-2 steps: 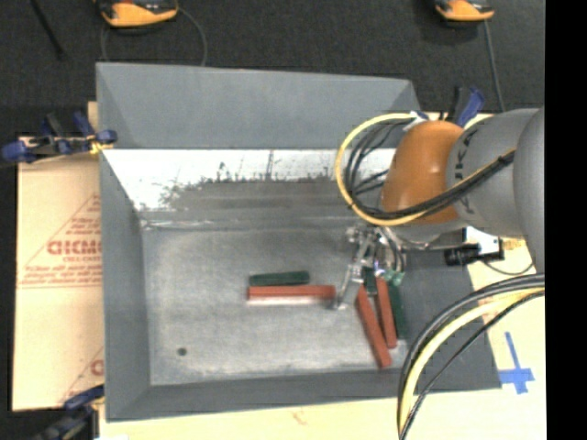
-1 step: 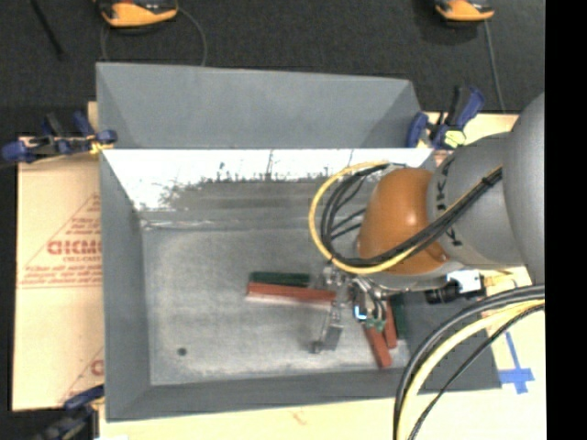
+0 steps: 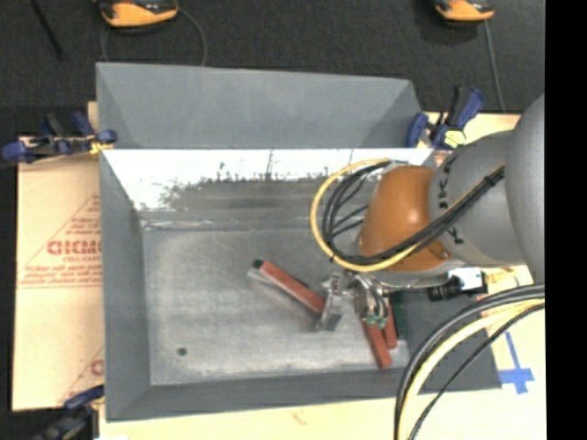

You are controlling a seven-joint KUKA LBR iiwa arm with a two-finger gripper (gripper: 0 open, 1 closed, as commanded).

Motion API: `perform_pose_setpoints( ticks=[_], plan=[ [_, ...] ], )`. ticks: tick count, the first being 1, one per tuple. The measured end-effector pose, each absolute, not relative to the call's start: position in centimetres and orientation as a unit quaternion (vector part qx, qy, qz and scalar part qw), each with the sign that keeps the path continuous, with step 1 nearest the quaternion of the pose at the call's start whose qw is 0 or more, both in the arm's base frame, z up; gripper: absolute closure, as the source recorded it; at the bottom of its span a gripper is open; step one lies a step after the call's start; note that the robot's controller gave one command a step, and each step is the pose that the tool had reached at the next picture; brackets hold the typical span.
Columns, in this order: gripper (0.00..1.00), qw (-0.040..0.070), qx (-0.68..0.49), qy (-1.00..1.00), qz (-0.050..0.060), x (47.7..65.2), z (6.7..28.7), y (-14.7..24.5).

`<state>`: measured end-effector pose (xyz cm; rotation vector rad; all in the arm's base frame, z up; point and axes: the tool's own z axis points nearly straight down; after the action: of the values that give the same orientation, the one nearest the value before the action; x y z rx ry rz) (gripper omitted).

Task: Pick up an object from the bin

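My grey bin (image 3: 121,273) holds 2 things. A long red stick (image 3: 286,286) lies slantwise at mid-frame, its lower-right end at the jaws. A second red stick (image 3: 382,345) lies toward the lower right, partly under the arm (image 3: 486,214). I cannot tell whether the jaws are open or closed.

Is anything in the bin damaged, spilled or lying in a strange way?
Nothing clearly stands out. A slanted reddish stick lies near the middle of the bin, and a second reddish stick lies by the right wall, beside the end effector. A dark speck near the front left corner is too small to identify.
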<state>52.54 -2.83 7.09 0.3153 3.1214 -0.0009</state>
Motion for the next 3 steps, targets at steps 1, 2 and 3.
perform_pose_setpoints(
  ticks=[1,2,3],
  plan=[
    [1.00,0.003,0.170,0.985,0.000,52.77,7.07,-8.62],
    [0.00,0.002,0.167,0.986,0.000,52.74,7.04,-8.45],
    [1.00,0.003,0.167,0.986,0.000,52.79,7.10,-8.52]
  ],
)
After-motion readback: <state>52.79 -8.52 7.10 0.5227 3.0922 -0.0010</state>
